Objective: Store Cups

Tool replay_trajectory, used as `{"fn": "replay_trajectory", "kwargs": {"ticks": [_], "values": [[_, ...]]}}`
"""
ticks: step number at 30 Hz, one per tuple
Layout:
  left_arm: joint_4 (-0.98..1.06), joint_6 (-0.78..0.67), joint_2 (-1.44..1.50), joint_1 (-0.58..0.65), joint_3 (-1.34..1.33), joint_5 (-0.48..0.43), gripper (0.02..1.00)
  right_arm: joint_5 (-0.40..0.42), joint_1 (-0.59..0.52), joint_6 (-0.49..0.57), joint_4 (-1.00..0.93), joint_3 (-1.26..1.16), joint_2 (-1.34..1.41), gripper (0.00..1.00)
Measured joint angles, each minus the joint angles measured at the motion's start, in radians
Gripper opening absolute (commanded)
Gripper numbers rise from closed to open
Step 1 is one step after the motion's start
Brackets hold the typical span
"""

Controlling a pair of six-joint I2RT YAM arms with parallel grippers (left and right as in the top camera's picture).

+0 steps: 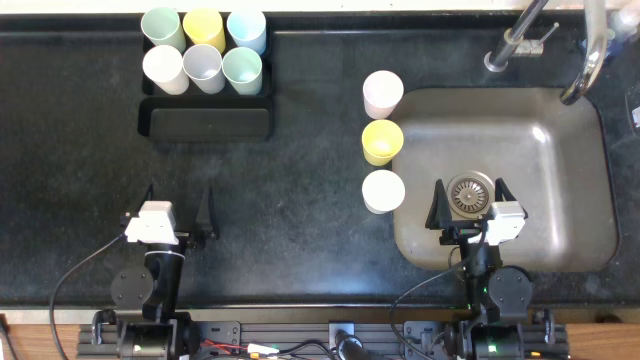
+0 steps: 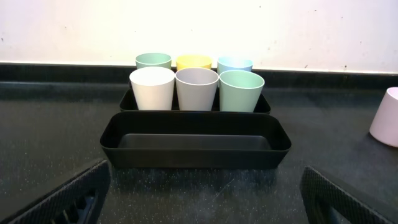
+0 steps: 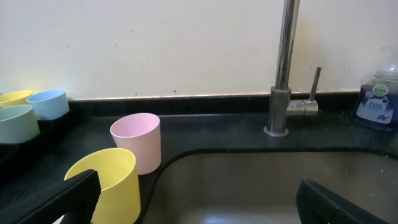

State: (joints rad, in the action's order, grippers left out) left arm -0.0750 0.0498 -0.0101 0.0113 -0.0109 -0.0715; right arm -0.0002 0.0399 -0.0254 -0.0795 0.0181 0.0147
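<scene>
Beside the sink [image 1: 560,110], yellow cup [image 1: 382,141], well apart from right pincer [image 1: 470,186]

The soap bottle [image 3: 379,115] beside the faucet [image 3: 283,68] carries a printed label [image 3: 375,94]. Its wording is too small to read.

The top view looks straight down on the dark speckled desk [image 1: 300,200]. Both wrist views sit low, facing its back edge: left near the empty black plastic tray [image 2: 193,155], right near the chrome tap [image 3: 283,68]. Both catch the pink plastic cup [image 3: 138,140].
</scene>
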Motion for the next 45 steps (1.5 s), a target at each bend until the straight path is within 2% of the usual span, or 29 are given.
{"fn": "replay_trajectory", "kwargs": {"ticks": [8, 13, 16, 22, 27, 30, 37, 45], "values": [[-0.022, 0.000, -0.025, 0.000, -0.013, -0.001, 0.998, 0.000, 0.000, 0.000, 0.000, 0.000, 0.000, 0.998], [-0.133, 0.000, -0.355, 0.000, -0.247, -0.043, 0.998, 0.000, 0.000, 0.000, -0.002, 0.000, 0.000, 0.998], [-0.276, 0.000, -0.670, 0.000, -0.571, -0.099, 0.998, 0.000, 0.000, 0.000, -0.002, 0.000, 0.000, 0.998], [-0.755, 0.003, -1.369, -0.075, -1.532, -0.198, 0.998, 0.000, 0.000, 0.000, -0.002, 0.000, -0.003, 0.996], [-1.040, 0.012, -1.857, -0.240, -2.262, -0.201, 0.998, 0.000, 0.000, 0.000, -0.003, 0.000, -0.003, 0.996], [-1.099, 0.082, -2.065, -0.360, -2.503, -0.151, 0.998, 0.000, 0.000, 0.000, -0.003, 0.000, -0.003, 0.996], [-1.142, 0.303, -2.345, -0.560, -2.557, -0.044, 0.998, 0.000, 0.000, 0.000, -0.003, 0.000, -0.003, 0.998], [-1.197, 0.455, -2.434, -0.577, -2.557, -0.017, 0.998, 0.000, 0.000, 0.000, -0.003, 0.000, -0.003, 0.998]]}}
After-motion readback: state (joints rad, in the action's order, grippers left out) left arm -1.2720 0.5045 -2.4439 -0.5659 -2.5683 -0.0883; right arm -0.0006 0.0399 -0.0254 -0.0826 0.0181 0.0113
